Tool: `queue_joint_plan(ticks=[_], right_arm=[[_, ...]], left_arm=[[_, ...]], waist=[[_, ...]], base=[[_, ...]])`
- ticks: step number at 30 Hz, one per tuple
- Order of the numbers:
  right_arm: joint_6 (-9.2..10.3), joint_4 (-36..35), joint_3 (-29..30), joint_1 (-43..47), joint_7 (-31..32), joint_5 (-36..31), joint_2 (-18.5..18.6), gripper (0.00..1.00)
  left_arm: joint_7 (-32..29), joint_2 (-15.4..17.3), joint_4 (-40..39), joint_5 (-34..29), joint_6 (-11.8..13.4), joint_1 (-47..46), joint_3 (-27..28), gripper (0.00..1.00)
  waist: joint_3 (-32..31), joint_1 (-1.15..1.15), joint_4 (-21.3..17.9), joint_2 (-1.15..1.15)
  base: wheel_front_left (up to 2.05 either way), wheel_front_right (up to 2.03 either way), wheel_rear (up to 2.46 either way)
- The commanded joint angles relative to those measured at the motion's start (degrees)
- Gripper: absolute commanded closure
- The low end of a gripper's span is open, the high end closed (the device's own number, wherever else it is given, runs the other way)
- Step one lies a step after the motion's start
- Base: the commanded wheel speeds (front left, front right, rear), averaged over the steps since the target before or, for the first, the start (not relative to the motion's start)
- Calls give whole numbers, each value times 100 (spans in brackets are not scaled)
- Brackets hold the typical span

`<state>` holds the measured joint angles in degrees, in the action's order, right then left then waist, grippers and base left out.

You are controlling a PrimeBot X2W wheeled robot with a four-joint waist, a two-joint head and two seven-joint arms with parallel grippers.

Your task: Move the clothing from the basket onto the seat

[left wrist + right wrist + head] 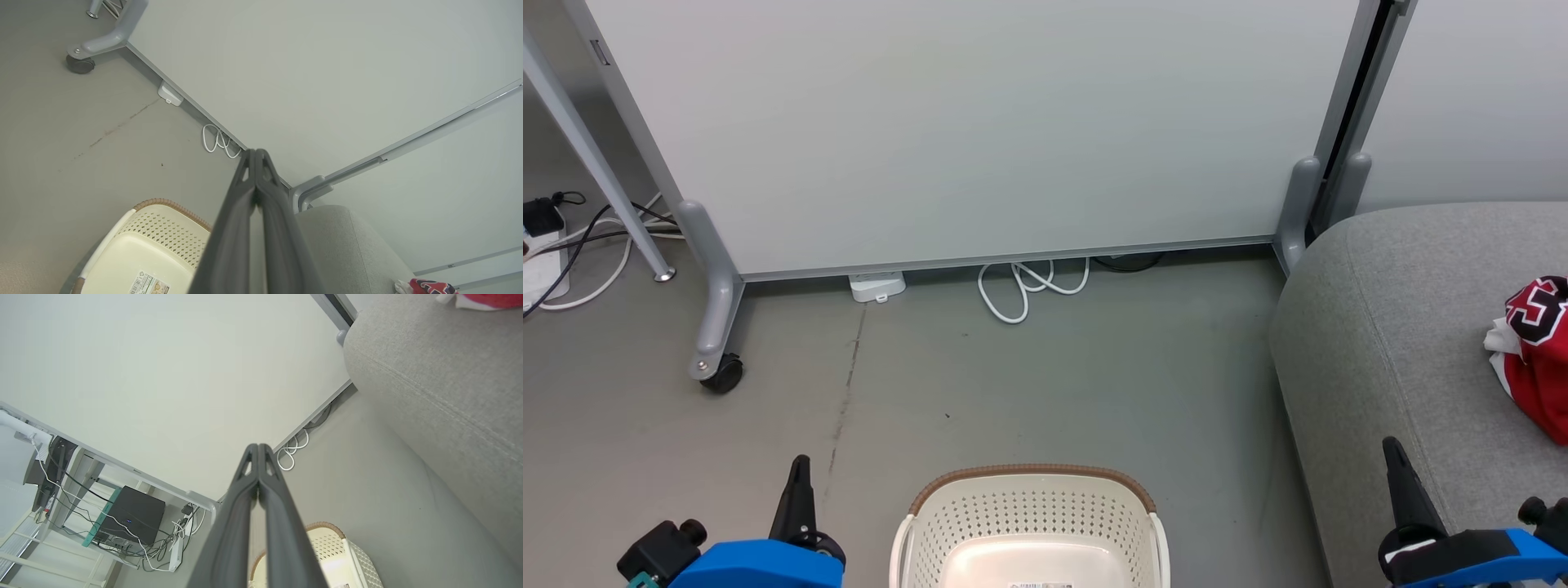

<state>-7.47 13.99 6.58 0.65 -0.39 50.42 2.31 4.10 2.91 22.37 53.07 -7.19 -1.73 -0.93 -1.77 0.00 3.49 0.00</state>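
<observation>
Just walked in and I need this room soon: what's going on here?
The robot is moving laundry from a cream basket to a grey sofa, and it looks about done. Red clothing lies on the sofa at the robot's right. The basket sits on the floor in front of it, and the part in view holds no clothing. The left gripper and right gripper are both shut on nothing, touching neither basket nor sofa.
</observation>
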Motion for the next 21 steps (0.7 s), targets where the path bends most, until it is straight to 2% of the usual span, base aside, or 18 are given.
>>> queue_joint_plan(ticks=[1, 21], right_arm=[[-2, -62, 2, -155, 31, 179, 45, 100], [-3, -45, 0, -349, 244, 1480, 56, 100]], left_arm=[[-38, 0, -103, 154, -20, -190, 40, 100], [-371, -1, -349, 1371, -28, -297, 280, 100]], waist=[[3, 0, -5, 0], [51, 0, -92, 0]], base=[[0, 0, 0], [0, 0, 0]])
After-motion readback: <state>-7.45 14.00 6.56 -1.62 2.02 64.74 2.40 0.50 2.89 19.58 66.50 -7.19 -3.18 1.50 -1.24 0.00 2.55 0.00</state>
